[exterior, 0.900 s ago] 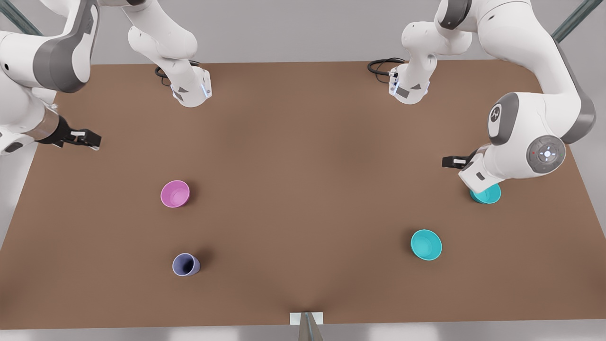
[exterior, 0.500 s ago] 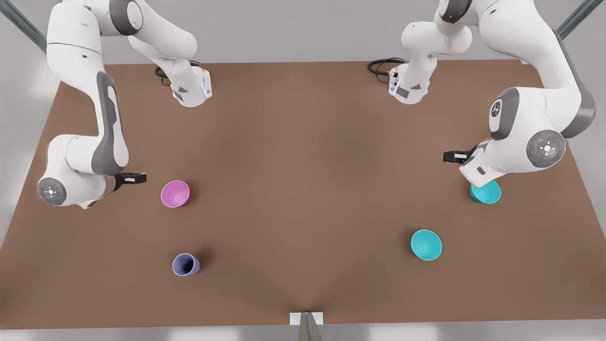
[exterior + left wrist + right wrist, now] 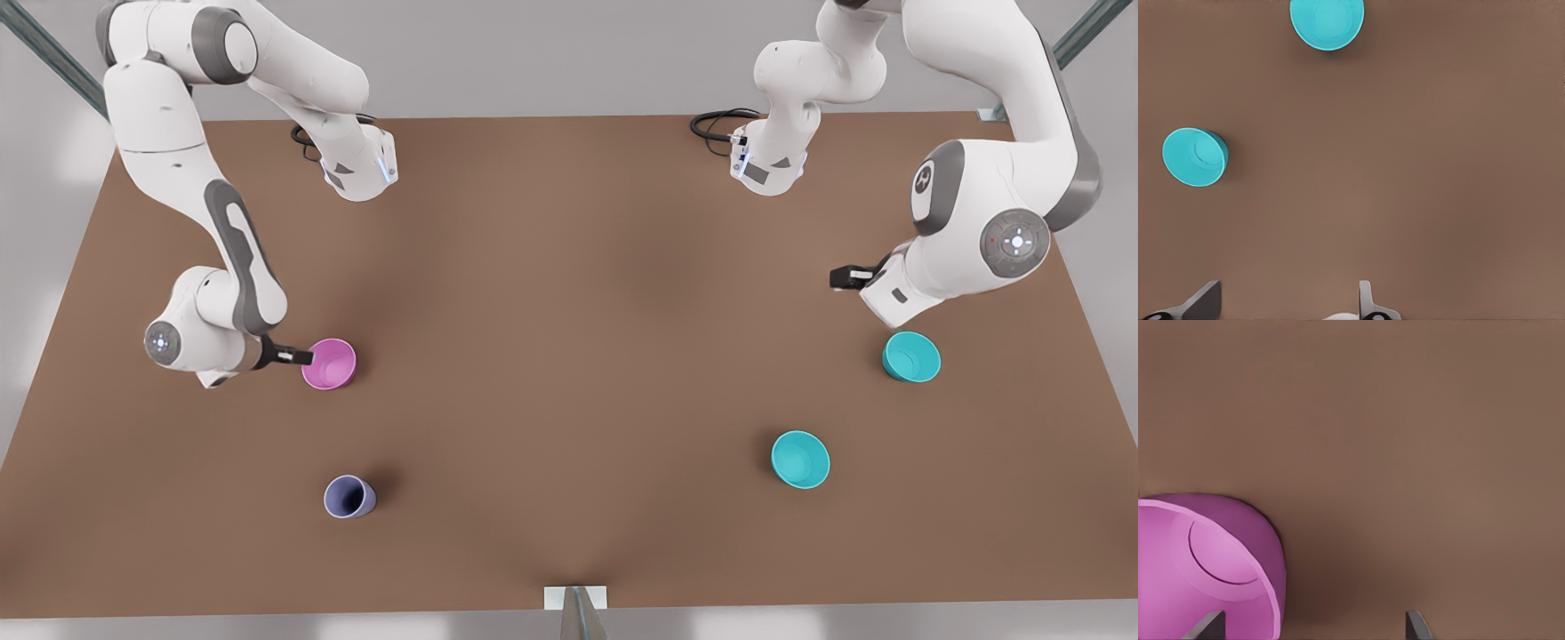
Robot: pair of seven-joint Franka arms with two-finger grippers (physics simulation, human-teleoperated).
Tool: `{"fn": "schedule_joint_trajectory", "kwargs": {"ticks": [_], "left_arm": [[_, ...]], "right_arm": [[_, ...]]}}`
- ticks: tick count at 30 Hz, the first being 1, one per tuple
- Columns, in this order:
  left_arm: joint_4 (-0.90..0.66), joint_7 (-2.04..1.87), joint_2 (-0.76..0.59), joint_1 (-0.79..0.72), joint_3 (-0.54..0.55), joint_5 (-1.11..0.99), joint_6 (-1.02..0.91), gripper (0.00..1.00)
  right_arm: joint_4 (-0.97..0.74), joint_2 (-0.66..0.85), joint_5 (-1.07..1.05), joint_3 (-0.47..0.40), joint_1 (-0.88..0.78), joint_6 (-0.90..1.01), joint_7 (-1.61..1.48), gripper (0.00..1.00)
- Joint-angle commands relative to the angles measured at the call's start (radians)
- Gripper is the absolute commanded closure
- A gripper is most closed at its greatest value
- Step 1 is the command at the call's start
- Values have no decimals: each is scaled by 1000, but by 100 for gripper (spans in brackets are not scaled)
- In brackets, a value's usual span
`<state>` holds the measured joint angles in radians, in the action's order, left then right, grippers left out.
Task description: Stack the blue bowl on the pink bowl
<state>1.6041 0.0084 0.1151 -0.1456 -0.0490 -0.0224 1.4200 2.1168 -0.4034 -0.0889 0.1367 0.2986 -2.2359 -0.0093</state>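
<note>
While the left gripper (image 3: 845,277) hovers away from the blue bowls (image 3: 911,356), fingers spread, nothing is carried. Right gripper (image 3: 300,357), fingers apart, has swung onto the pink bowl (image 3: 329,364) rim. No stacking yet.

Soft, even light falls from overhead on a matte brown table (image 3: 569,356). Small, faint shadows sit just beside each bowl. No glare. Edges look slightly smeared, perhaps from compression.

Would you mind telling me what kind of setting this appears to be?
Probably a simulated tabletop robot test cell: a bare brown table, two white arms mounted at its far edge, and a few plain plastic bowls, such as the pink bowl.
</note>
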Motion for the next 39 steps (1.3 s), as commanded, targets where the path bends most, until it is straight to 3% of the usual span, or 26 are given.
{"fn": "schedule_joint_trajectory", "kwargs": {"ticks": [1,8,12,16,19,22,26,27,32,36,39], "left_arm": [[2,1,-3,-2,0,-1,53,0],[5,1,5,-2,0,-1,56,0],[5,1,5,0,0,-1,57,0],[5,1,0,0,0,-1,50,0],[11,-1,-2,-2,0,-1,50,0],[11,1,2,-2,1,-1,51,0],[11,1,5,0,3,-1,54,0],[11,1,5,-2,3,-1,54,0],[11,-1,5,-2,3,-1,51,0],[11,-1,0,-2,3,-1,46,0],[11,1,3,-2,4,-1,37,0]], "right_arm": [[12,-3,-37,1,-1,-119,0,0],[14,-46,-54,23,-9,-131,-1,0],[12,-52,-54,27,-10,-131,-1,51],[6,-52,-54,29,-10,-125,-20,79],[-3,-35,-54,37,-9,-105,-75,79],[-15,67,-124,124,-10,1,-66,79],[-124,84,-275,371,-15,21,99,79],[-201,42,-293,390,-99,13,247,79],[-613,-307,-293,376,-461,-174,776,79],[-929,-554,-290,186,-739,-189,870,79],[-976,-611,-288,132,-794,-189,870,79]]}}
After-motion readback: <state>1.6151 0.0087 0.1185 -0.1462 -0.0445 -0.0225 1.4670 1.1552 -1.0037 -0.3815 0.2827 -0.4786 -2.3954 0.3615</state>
